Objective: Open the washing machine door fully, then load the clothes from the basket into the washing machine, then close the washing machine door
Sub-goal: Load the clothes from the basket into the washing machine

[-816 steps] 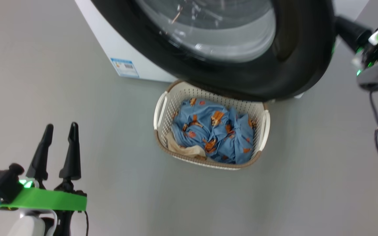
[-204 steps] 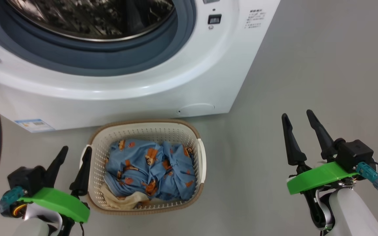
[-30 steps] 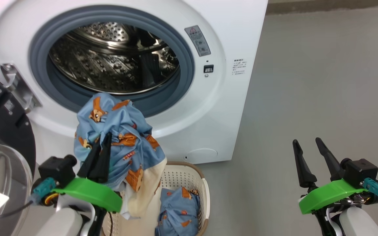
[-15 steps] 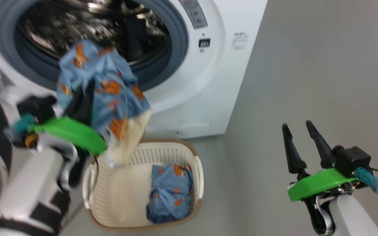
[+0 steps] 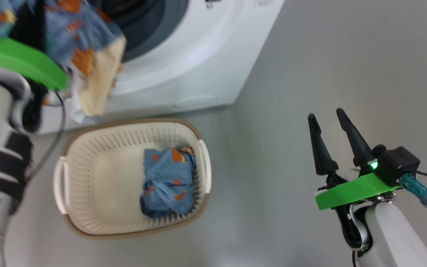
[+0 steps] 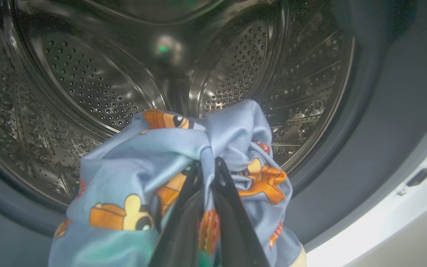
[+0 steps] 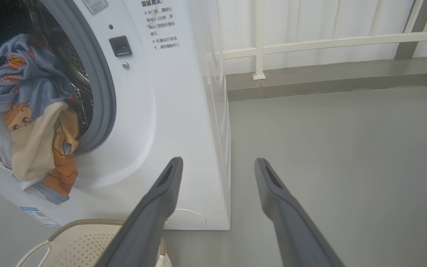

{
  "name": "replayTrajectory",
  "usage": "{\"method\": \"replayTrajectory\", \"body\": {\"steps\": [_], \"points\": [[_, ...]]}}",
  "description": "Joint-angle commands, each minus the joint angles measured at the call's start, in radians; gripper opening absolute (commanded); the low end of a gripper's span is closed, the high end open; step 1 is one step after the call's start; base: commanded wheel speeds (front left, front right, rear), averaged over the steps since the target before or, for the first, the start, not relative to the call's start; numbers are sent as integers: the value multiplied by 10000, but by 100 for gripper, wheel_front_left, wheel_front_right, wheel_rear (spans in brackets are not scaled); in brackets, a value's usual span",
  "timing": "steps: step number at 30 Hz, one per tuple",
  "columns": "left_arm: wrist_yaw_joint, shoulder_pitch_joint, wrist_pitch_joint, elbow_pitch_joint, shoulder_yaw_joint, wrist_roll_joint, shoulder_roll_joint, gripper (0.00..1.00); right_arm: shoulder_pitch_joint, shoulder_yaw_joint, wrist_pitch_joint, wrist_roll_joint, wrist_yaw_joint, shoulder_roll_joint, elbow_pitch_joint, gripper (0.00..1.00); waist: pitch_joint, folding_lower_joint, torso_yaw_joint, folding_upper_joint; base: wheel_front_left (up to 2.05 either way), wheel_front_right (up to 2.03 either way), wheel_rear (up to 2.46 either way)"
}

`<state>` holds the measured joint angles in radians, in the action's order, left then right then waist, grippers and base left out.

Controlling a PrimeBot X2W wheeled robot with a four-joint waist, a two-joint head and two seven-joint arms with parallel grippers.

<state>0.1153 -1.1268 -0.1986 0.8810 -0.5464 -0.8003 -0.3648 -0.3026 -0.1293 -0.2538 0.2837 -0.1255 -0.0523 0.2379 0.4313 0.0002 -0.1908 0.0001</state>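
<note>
Blue bear-print clothes (image 6: 154, 148) and a cream cloth (image 7: 32, 148) hang clamped in the jaws of the left gripper (image 6: 208, 162) at the mouth of the washing machine (image 7: 154, 111), facing its steel drum (image 6: 87, 81). One garment (image 5: 167, 181) lies in the basket (image 5: 95, 174) on the floor (image 5: 310, 55). The right gripper (image 5: 325, 113) hovers well aside, jaws apart.
</note>
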Motion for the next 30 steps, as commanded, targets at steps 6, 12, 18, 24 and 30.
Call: {"method": "replayTrajectory", "body": {"steps": [6,12,18,24,30], "points": [[141,-1559,-117,511,40,-11,-696,0,-167,-484,-80,283,-52,18,-650,100,1598,-2,-913,-1,0,0,0],[150,-2605,-156,795,-425,45,-910,0,-152,-735,-80,540,-52,19,-902,100,2102,-2,-1311,-1,0,0,0],[151,-3467,-520,686,-732,319,-1098,0,-71,-923,-80,751,-52,19,-973,100,2194,-2,-1598,-1,0,0,0],[151,-4074,-625,-358,174,854,-1363,0,-33,-923,-80,826,-52,20,-1088,100,2271,-2,-1700,-1,0,0,0],[138,-3199,-629,-1112,1388,1559,-1091,36,-60,-949,-80,873,-52,20,-1004,100,2217,-2,-1597,-1,0,0,0]]}}
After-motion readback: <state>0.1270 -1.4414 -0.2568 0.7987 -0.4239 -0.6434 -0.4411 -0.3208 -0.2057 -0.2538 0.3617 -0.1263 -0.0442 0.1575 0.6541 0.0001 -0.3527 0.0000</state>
